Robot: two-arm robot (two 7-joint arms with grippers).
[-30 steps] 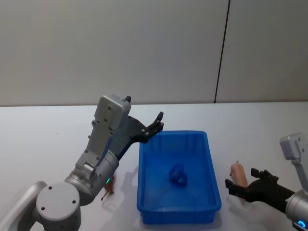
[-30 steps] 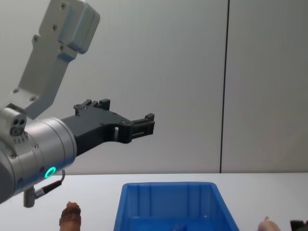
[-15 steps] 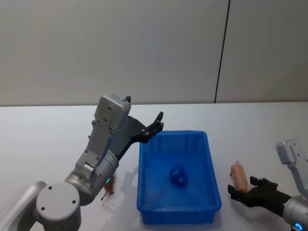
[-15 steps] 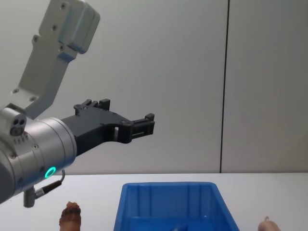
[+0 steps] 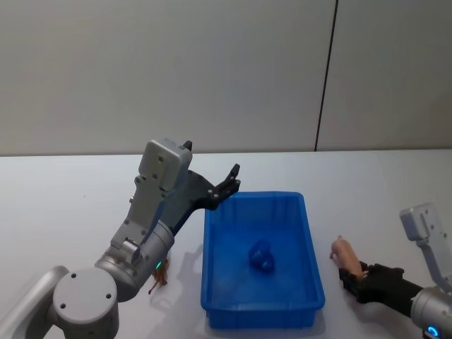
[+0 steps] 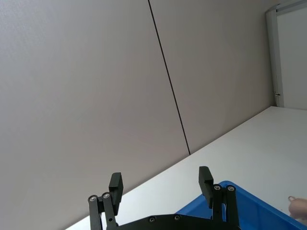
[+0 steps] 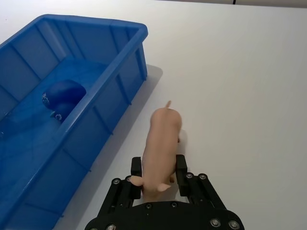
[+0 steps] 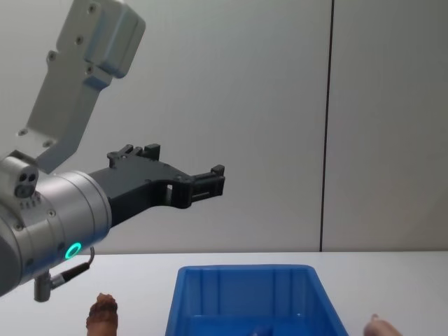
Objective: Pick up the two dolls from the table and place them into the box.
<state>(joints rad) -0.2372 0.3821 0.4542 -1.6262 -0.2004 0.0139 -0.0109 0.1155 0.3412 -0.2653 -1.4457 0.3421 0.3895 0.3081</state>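
A tan-pink pig doll lies on the white table just right of the blue box. My right gripper is closing on its rear half, one finger beside each flank. From the head, that doll and right gripper sit beside the box. A reddish-brown animal doll stands left of the box, half hidden by my left arm. My left gripper hangs open and empty above the box's far left corner. The brown doll also shows low in the chest view.
A dark blue rounded object lies in the middle of the box floor, also seen from the right wrist. Bare white tabletop stretches left, right and behind the box. A grey wall stands behind.
My right gripper has gone from open around the pink doll to closing on it, and the doll has shifted slightly toward the box. The left arm has not moved.
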